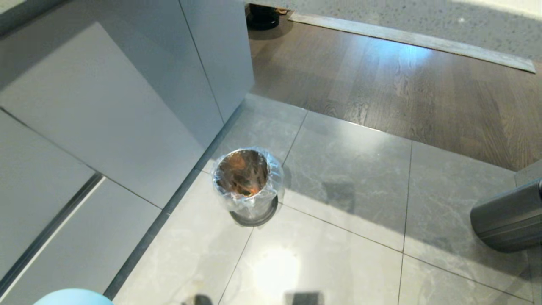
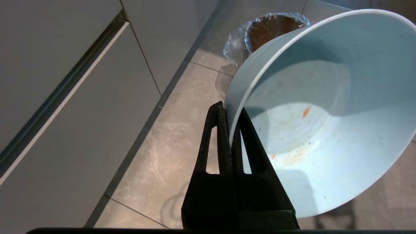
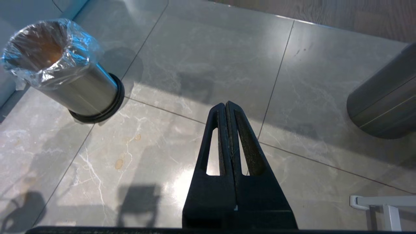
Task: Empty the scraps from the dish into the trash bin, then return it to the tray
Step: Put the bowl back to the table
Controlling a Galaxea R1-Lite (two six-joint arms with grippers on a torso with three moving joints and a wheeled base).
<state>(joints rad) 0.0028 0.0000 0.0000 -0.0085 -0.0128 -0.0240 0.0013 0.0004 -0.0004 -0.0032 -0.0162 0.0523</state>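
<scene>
**Emptied blue bowl held over the kitchen floor, bin a little way ahead**

Grey cabinet fronts [image 1: 106, 114] fill the left side of the head view, running down to a floor of large grey marbled tiles [image 1: 351, 182]. Beyond the tiles lies dark wood flooring [image 1: 402, 84]. At the right edge of the head view a dark grey cylinder [image 1: 510, 218] leans into the picture; what it belongs to cannot be told.

The trash bin [image 1: 250, 182] stands upright on the tiles, just beside the foot of the cabinets. It is a small round steel bin with a black base ring, and a crinkled clear liner is folded over its rim. Something brownish-orange shows inside it, too indistinct to name.

The dish [image 2: 325, 113] is a pale-blue bowl, tilted so its inside faces the left wrist camera. It is held off the floor, short of the bin, which shows beyond its upper rim. In the head view only a sliver of the bowl appears at the bottom left edge. Inside it are only orange smears and a few tiny orange specks [image 2: 305, 111].

The left gripper [image 2: 231, 117] pinches the bowl's rim, one black finger outside the wall and one inside.

The right gripper [image 3: 226, 105] hangs over bare tiles, well apart from the bin, its two fingers pressed together on nothing.

No tray shows in any view.
</scene>
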